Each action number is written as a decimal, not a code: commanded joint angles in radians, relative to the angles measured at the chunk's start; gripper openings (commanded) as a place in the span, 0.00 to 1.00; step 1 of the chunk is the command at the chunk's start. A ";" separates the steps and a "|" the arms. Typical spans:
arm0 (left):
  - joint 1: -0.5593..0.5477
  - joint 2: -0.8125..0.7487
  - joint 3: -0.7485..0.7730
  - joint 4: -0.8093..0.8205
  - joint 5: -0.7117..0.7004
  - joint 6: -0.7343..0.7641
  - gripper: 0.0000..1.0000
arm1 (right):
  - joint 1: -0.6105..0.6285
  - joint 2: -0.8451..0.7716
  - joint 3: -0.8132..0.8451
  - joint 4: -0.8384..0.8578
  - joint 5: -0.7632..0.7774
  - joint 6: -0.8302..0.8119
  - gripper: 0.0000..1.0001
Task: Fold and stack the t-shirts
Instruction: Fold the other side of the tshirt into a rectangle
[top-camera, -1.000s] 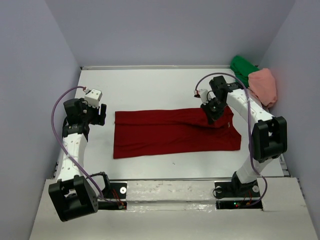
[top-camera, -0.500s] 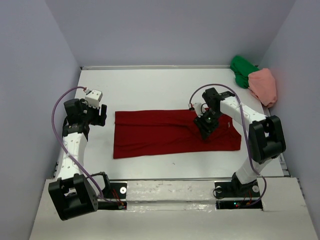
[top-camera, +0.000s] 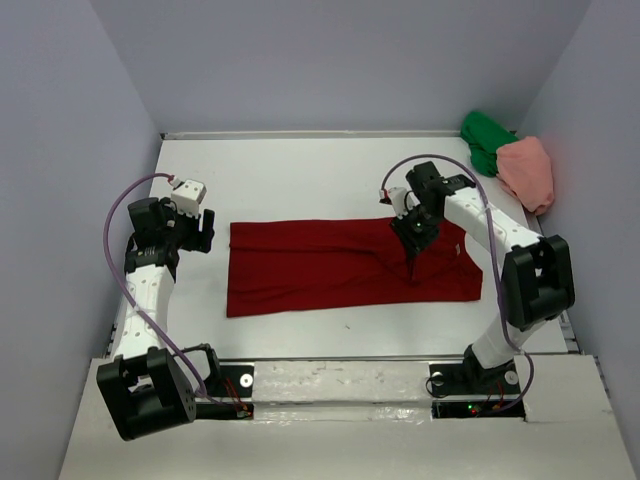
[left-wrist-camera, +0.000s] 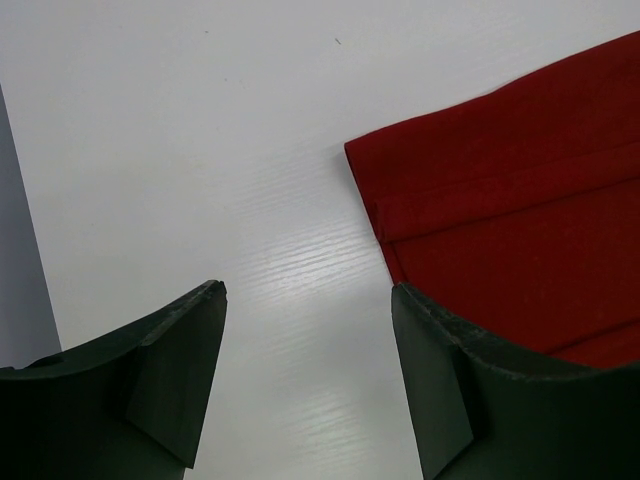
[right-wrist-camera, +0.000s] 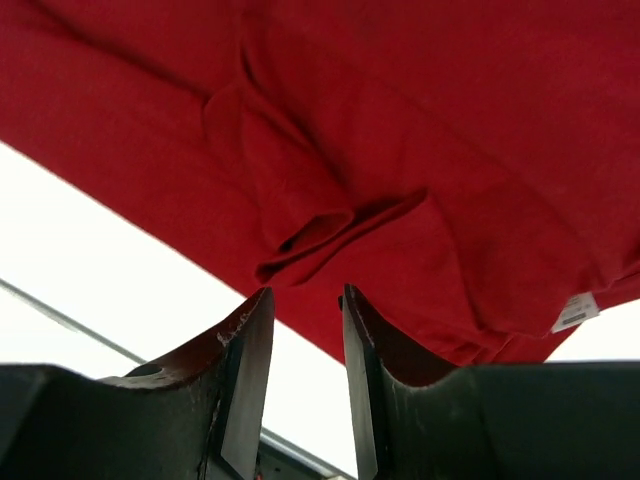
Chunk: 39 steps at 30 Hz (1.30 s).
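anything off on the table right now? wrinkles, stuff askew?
Yes. The dark red t-shirt lies mostly flat, but a bunched pucker sits in its right part, just under the right gripper, whose jaws stand slightly apart, empty. The green t-shirt and pink t-shirt are crumpled in the far right corner, unfolded.

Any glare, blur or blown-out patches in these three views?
Top view: even light, sharp, the red shirt casts hardly any shadow. Left wrist view: a soft sheen on the table, the left pincer dark with little detail. Right wrist view: table blown out nearly white, shirt folds a little soft.
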 joint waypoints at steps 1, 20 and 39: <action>0.004 0.000 0.017 0.009 0.026 0.012 0.77 | 0.005 0.058 0.051 0.088 0.030 0.025 0.39; 0.004 0.009 0.022 0.001 0.023 0.013 0.77 | 0.005 0.232 0.114 0.073 -0.010 -0.006 0.09; 0.006 -0.009 0.026 -0.005 0.029 0.013 0.77 | 0.005 0.213 0.039 0.044 0.001 -0.023 0.00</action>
